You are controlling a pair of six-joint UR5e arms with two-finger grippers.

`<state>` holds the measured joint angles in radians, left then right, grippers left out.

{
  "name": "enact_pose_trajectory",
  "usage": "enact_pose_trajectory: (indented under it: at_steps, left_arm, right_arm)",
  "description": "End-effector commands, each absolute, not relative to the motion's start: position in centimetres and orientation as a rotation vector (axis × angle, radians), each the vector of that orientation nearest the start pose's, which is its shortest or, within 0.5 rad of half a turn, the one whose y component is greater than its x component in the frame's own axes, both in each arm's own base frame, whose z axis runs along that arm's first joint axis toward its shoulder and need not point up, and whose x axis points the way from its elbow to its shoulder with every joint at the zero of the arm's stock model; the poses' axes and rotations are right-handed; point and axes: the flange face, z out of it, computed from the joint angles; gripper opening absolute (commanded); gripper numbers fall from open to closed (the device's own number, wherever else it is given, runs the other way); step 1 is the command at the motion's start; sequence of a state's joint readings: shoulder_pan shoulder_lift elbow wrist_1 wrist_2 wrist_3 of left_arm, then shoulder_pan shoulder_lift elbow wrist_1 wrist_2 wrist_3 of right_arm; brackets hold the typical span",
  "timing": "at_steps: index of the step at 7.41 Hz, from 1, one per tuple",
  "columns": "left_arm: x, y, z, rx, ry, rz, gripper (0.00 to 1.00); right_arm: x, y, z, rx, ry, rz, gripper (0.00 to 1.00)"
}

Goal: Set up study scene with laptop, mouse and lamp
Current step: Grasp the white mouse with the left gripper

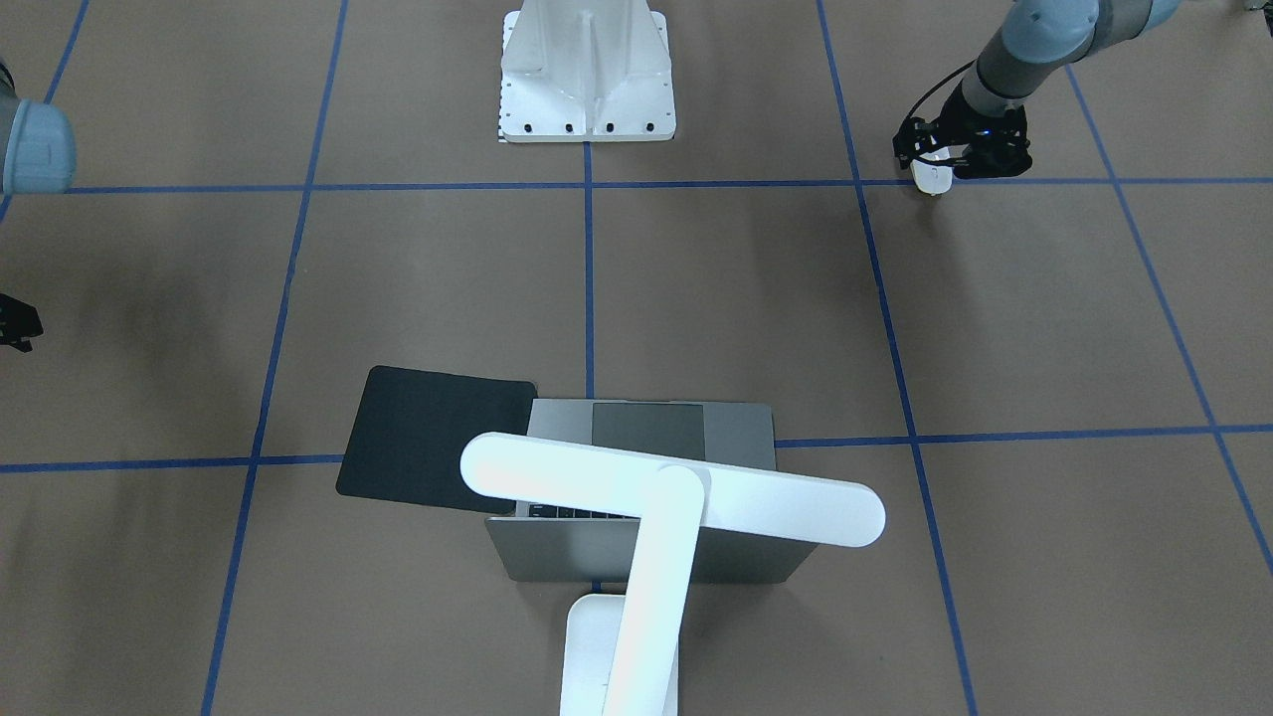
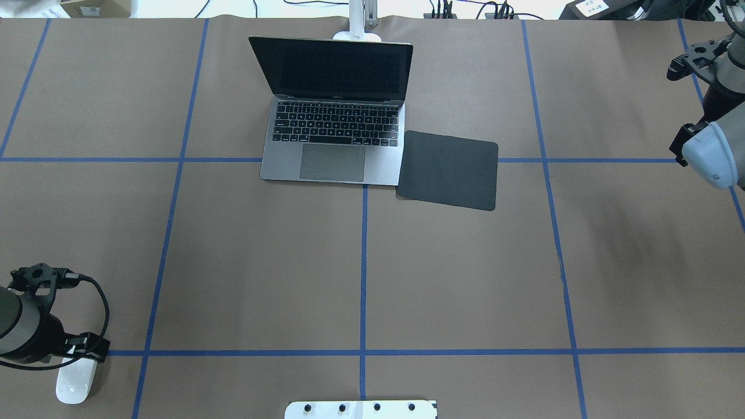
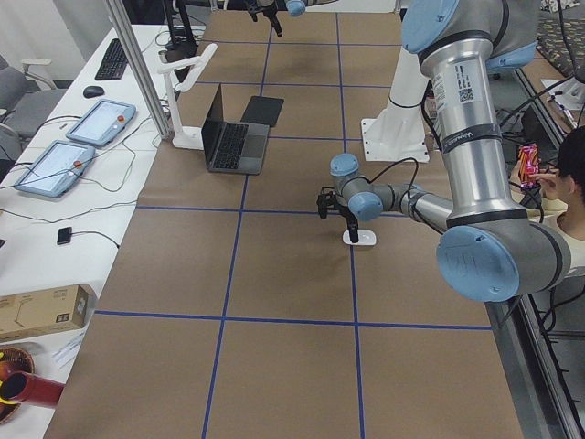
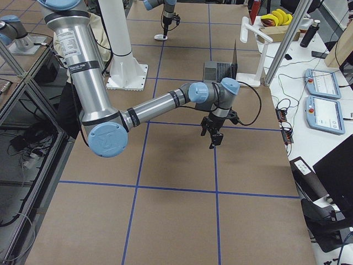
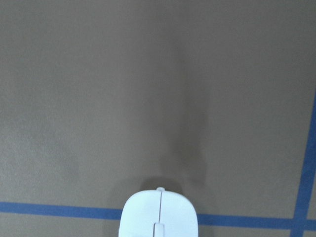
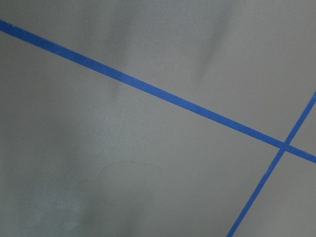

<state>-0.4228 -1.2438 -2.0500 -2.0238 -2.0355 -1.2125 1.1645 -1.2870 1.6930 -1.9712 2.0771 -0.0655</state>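
The laptop [image 2: 332, 134] stands open at the table's far middle, its screen dark. The white lamp [image 1: 651, 557] stands behind it, with its bar head over the lid. The white mouse [image 2: 74, 383] lies on the table at my near left, on a blue tape line. My left gripper [image 1: 945, 164] is directly over the mouse's front half. The left wrist view shows only the mouse's front [image 5: 158, 215] and no fingers, so I cannot tell whether it is gripped. My right gripper [image 4: 214, 135] hovers above bare table at the right. It is open.
A black mat [image 2: 448, 170] lies against the laptop's right side. The white ribbed pedestal [image 1: 587, 75] stands at the near middle edge. Blue tape lines grid the brown table. Tablets, cables and a cardboard box lie on the bench [image 3: 55, 165] beyond the far edge.
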Motion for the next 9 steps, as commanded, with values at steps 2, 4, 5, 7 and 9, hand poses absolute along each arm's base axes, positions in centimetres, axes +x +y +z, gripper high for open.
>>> enact_pose_trajectory:
  at_steps: [2,4,5,7,9]
  left_arm:
    - [31.8,-22.3,53.5,-0.164,0.680,0.145,1.00]
    - [31.7,-22.3,53.9,-0.155,0.672,0.155,0.98]
    - [31.7,-22.3,53.9,-0.154,0.675,0.156,0.86]
    - [31.7,-22.3,53.8,-0.156,0.675,0.155,0.41]
    - [31.7,-22.4,53.7,-0.153,0.678,0.155,0.11]
  right_arm:
    - [-14.2,-56.9,50.5,-0.076,-0.501,-0.467,1.00]
    - [-13.9,-57.0,49.8,-0.093,-0.493,-0.462,1.00]
    - [-13.8,-57.1,49.7,-0.094,-0.487,-0.466,1.00]
    - [-13.7,-57.2,49.7,-0.093,-0.487,-0.469,1.00]
    - [-13.5,-57.2,49.7,-0.094,-0.487,-0.465,1.00]
